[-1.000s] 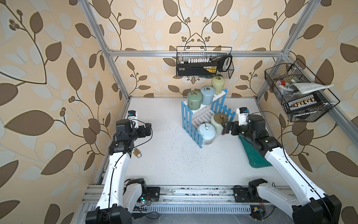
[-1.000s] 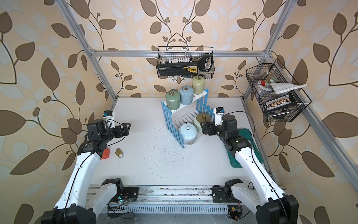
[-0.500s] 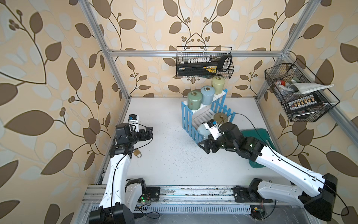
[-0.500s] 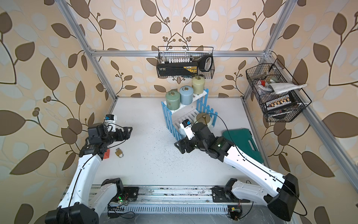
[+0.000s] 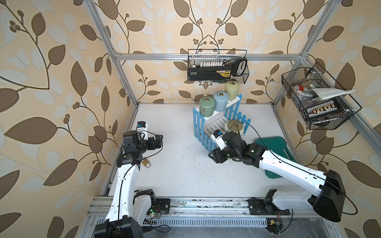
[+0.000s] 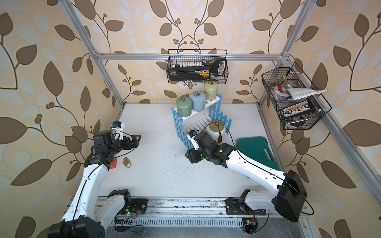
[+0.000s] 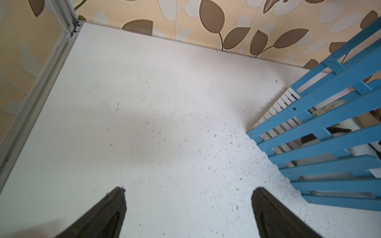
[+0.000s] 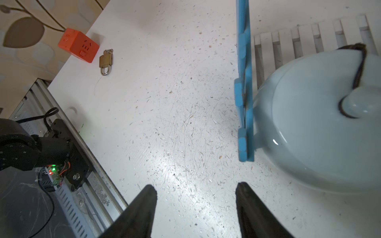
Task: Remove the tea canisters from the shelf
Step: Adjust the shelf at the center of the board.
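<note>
I work in a robotics lab cell dressed up to look homely. An aluminium frame [image 5: 154,55] boxes me in, with leaf-print wallpaper panels [image 5: 51,82] filling its sides. My left arm [image 5: 123,185] and right arm [image 5: 288,167] are mounted on a metal rail [image 5: 206,204] along the front edge of the scuffed white worktop [image 5: 175,164], with loose cables [image 5: 159,227] and a bare circuit board [image 5: 153,212] glowing green there. A back wire basket [image 5: 244,77] and a side wire basket [image 5: 288,86] hang off the frame bars, and a toy-like blue picket shelf [image 5: 198,121] stands near the back edge.
</note>
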Robot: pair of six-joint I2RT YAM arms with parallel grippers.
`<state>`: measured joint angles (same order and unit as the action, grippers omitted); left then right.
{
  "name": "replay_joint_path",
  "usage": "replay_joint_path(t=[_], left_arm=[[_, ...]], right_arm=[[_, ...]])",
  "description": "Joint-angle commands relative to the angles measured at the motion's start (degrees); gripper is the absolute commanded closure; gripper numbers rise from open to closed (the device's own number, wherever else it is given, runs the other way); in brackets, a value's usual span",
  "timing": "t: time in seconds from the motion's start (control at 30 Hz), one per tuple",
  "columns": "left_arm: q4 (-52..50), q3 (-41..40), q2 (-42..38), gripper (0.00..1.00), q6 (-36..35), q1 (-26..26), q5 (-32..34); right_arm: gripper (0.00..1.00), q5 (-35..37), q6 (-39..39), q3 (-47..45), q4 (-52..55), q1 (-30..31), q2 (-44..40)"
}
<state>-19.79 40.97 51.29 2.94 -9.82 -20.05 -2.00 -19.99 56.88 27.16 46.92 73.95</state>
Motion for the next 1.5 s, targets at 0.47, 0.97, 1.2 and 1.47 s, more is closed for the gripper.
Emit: replay_joint_path(t=[0.47, 0.97, 1.2, 1.47], left_arm=[[0.86, 1.22, 1.43, 0.01, -0.31, 0.14, -2.01], [0.82, 1.35, 1.41, 0.01, -0.97, 0.07, -2.36], [0.99, 0.89, 0.25, 0.01, -2.58, 0.07, -4.31], [-0.62, 2.13, -0.83, 0.01, -5.84, 0.89, -9.48]], right_arm=[[0.58, 5.76, 1.04, 4.46, -3.75, 0.28, 6.77], [0.83, 9.19, -4.02, 15.47, -6.22, 5.03, 17.11], [0.84, 11.89, -5.84, 21.56, -8.59, 6.8, 23.71], [0.73, 13.03, -5.65, 25.29, -8.49, 6.82, 25.93]])
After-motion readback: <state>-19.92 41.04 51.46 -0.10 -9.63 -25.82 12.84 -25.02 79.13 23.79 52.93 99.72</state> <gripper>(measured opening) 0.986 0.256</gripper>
